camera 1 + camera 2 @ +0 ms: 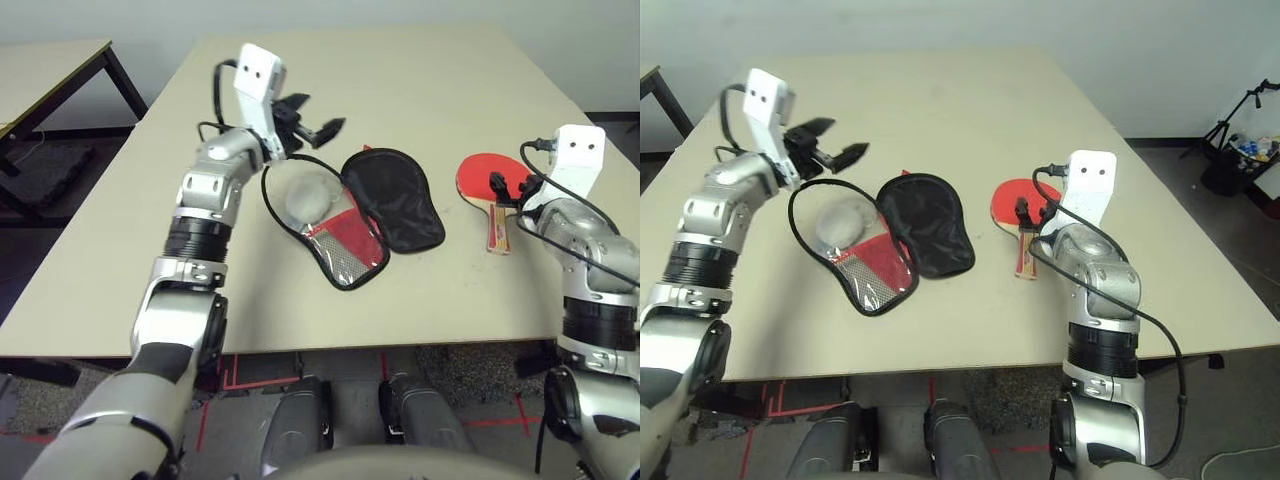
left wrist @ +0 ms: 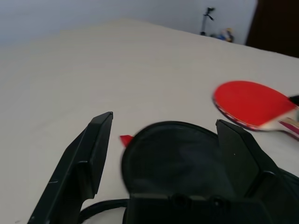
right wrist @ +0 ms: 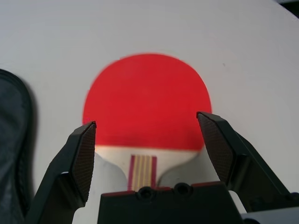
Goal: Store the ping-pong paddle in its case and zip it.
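The table (image 1: 420,90) is carrying everything, its beige top bare toward the far edge. The case (image 1: 375,215) is lying unzipped and spread flat near the table's middle, the black-lined half (image 1: 930,225) facing up on the right and the mesh-pocket half (image 1: 335,245) on the left with a white ball (image 1: 312,198) sitting in it. The paddle (image 1: 1018,208) is lying flat just right of the case, apart from it, red face away from the robot and handle pointing back toward it. The left gripper (image 1: 315,117) is hovering above the case's far left edge, fingers spread wide and holding nothing. The right gripper (image 3: 147,133) is hanging just over the paddle's handle, fingers wide apart on either side, gripping nothing.
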Action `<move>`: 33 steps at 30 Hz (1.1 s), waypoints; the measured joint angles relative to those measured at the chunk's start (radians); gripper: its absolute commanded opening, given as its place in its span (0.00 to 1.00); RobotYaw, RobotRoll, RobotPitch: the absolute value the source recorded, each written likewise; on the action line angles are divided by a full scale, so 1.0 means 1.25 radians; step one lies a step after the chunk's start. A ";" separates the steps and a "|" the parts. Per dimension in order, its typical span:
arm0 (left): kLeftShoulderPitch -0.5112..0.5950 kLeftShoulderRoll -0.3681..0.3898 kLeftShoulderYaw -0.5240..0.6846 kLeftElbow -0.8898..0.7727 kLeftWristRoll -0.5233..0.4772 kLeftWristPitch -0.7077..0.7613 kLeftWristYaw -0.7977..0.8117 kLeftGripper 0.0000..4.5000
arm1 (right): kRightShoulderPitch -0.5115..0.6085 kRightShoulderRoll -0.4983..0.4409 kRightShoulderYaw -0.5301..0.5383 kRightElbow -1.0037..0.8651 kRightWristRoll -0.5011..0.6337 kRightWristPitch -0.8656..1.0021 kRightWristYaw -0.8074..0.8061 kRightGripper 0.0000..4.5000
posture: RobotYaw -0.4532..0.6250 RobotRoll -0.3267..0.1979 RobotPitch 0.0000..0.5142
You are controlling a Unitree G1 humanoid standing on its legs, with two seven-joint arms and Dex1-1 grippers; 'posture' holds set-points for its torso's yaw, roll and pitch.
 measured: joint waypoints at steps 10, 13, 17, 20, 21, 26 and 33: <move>0.094 -0.026 -0.118 -0.043 0.055 0.032 -0.073 1.00 | -0.009 0.024 0.005 0.052 -0.005 0.096 -0.001 0.99 | 0.36 0.62 0.05; 0.099 -0.036 -0.119 -0.070 0.057 0.042 -0.070 1.00 | -0.015 0.023 0.022 0.065 -0.005 0.112 0.017 0.99 | 0.36 0.62 0.06; 0.103 -0.041 -0.119 -0.085 0.064 0.053 -0.063 1.00 | -0.019 0.024 0.043 0.091 -0.009 0.112 0.035 0.99 | 0.37 0.62 0.07; 0.104 -0.045 -0.118 -0.094 0.065 0.062 -0.057 1.00 | -0.030 0.023 0.058 0.116 -0.014 0.109 0.045 0.99 | 0.37 0.62 0.07; 0.104 -0.047 -0.117 -0.096 0.065 0.063 -0.055 1.00 | -0.035 0.020 0.063 0.124 -0.015 0.107 0.051 0.99 | 0.37 0.62 0.08; 0.106 -0.048 -0.111 -0.105 0.064 0.073 -0.046 1.00 | -0.054 -0.002 0.090 0.144 -0.016 0.093 0.085 0.99 | 0.38 0.62 0.08; 0.114 -0.046 -0.108 -0.123 0.064 0.087 -0.043 1.00 | -0.067 -0.002 0.091 0.163 -0.023 0.096 0.080 0.86 | 0.39 0.62 0.10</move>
